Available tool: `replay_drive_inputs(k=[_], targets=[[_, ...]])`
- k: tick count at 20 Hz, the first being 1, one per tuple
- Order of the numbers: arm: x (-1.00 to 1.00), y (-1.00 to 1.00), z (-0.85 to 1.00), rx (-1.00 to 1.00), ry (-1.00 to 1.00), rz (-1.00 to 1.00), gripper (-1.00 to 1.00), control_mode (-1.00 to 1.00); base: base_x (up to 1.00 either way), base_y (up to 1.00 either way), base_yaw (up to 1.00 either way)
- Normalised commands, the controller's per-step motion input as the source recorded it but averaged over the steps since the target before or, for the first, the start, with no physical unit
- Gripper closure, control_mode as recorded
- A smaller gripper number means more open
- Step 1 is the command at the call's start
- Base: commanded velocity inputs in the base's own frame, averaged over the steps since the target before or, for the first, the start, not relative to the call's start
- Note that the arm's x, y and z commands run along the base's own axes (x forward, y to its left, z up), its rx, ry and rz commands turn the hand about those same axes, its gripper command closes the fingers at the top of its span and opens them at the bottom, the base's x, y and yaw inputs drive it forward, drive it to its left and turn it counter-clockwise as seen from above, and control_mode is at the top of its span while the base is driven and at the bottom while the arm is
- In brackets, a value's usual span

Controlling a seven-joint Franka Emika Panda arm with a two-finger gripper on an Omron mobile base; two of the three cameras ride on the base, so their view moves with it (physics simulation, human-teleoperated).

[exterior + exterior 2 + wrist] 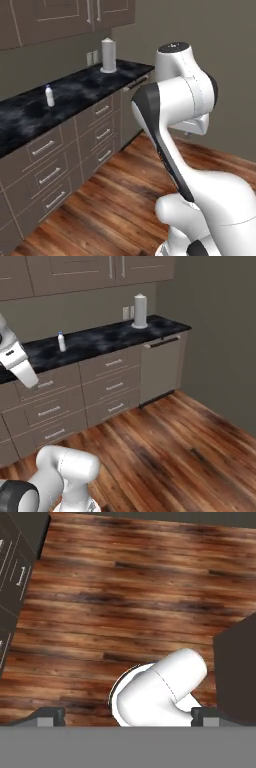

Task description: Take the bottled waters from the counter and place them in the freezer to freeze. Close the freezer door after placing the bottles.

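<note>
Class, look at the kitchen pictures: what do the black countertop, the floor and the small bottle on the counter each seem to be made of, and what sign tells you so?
Black countertop: looks like polished marble or similar stone, given its white cloudy veining.
Brown floor: apparently varnished wood planks, with streaky grain and plank seams.
Small white blue-capped bottle: probably translucent plastic, judging by its pale milky body; too small to be sure.

No legible text anywhere (bottle label unreadable)

One small white bottled water point(49, 96) with a blue cap stands upright on the black marble counter point(80, 92).
</note>
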Motion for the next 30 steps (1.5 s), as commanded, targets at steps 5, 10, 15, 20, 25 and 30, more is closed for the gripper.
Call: replay_drive_inputs(k=[5,10,15,20,25,30], targets=[[0.00,0.00,0.00,0.00,0.00,0.00,-1.00,1.00,1.00,-0.17,0.46],[0.00,0.00,0.00,0.00,0.00,0.00,-1.00,1.00,1.00,-0.36,0.50],[0.00,0.00,0.00,0.00,0.00,0.00,-1.00,1.00,1.00,-0.72,0.33],[0.00,0.00,0.00,0.00,0.00,0.00,-1.00,1.00,1.00,-0.65,0.31],[0.00,0.00,0.00,0.00,0.00,0.00,-1.00,1.00,1.00,-0.35,0.41],[0.00,0.00,0.00,0.00,0.00,0.00,-1.00,1.00,1.00,-0.41,0.50]])
